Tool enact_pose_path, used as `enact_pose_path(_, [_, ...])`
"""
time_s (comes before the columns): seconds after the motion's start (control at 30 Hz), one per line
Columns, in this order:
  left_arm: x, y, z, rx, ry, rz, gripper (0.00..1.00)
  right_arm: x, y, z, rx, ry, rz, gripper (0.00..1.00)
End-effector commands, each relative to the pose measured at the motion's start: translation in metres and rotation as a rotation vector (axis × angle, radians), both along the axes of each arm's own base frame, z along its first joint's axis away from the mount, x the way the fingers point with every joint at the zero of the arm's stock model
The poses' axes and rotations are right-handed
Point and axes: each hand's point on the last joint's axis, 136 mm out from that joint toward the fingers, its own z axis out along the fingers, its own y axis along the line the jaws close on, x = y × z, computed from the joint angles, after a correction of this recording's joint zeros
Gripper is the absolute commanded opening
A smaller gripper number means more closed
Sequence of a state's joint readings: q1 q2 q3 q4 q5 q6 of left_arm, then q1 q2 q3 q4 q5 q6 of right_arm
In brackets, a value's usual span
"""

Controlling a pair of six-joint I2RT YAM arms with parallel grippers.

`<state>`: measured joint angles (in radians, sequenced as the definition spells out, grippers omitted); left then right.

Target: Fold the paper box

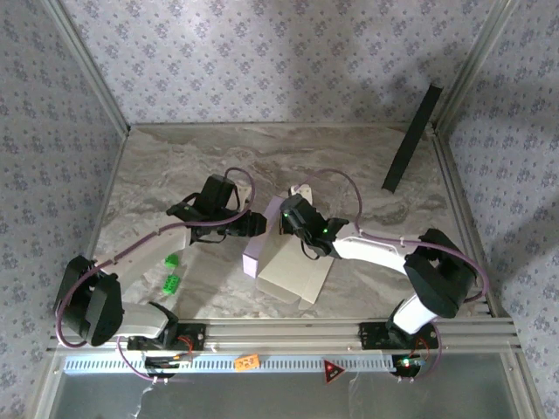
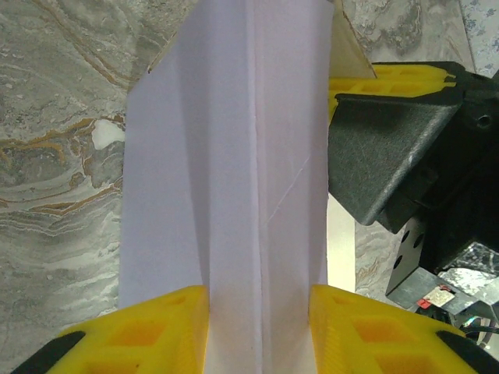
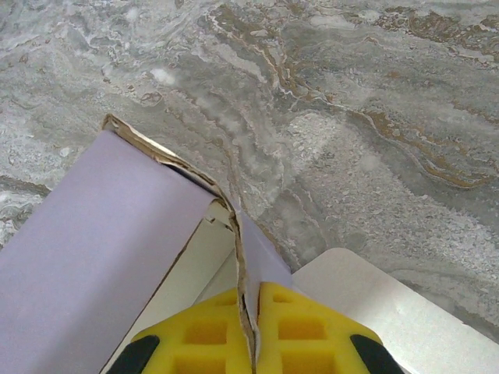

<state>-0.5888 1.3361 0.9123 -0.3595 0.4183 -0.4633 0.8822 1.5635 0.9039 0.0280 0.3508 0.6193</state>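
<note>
wall-folding looks the step in hand on the thin beige-and-lavender cardboard paper box (image 1: 293, 266) at centre frame, left gripper (image 2: 260, 315) pinching its lavender wall (image 2: 234, 156), right gripper (image 3: 251, 312) clamped on a flap edge (image 3: 240, 257); next, probably, creasing both inward.

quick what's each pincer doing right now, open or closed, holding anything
left pincer: closed on the paper box, gripping a folded wall
right pincer: closed on a thin edge of the paper box

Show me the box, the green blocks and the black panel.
box (image 1: 293, 269), top view, on its beige flap.
green blocks (image 1: 172, 282), top view, on the nearer block.
black panel (image 1: 410, 140), top view, on its middle.
</note>
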Motion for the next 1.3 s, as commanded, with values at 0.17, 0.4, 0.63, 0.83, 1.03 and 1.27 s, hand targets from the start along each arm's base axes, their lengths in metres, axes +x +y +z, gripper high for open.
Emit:
enact_pose_path(0.17, [0.023,0.018,0.022,0.075,-0.048,0.12,0.48,-0.026,-0.005,-0.038,-0.095,0.1,0.048,0.0])
enact_pose_path(0.4, [0.053,-0.003,0.048,0.038,-0.075,0.122,0.68,-0.026,-0.003,-0.037,-0.099,0.099,0.049,0.0])
enact_pose_path(0.63, [0.069,-0.028,0.03,0.092,-0.001,0.071,0.7,-0.026,-0.005,-0.035,-0.088,0.101,0.026,0.0])
enact_pose_path(0.83, [0.076,-0.043,0.02,0.1,0.022,0.055,0.74,-0.025,-0.005,-0.034,-0.086,0.1,0.025,0.0])
enact_pose_path(1.03, [0.073,-0.053,0.014,0.079,0.039,0.022,0.75,-0.026,-0.005,-0.036,-0.09,0.105,0.026,0.0])
enact_pose_path(1.27, [0.07,-0.056,0.0,0.087,0.078,0.01,0.78,-0.025,-0.005,-0.034,-0.09,0.105,0.022,0.0])
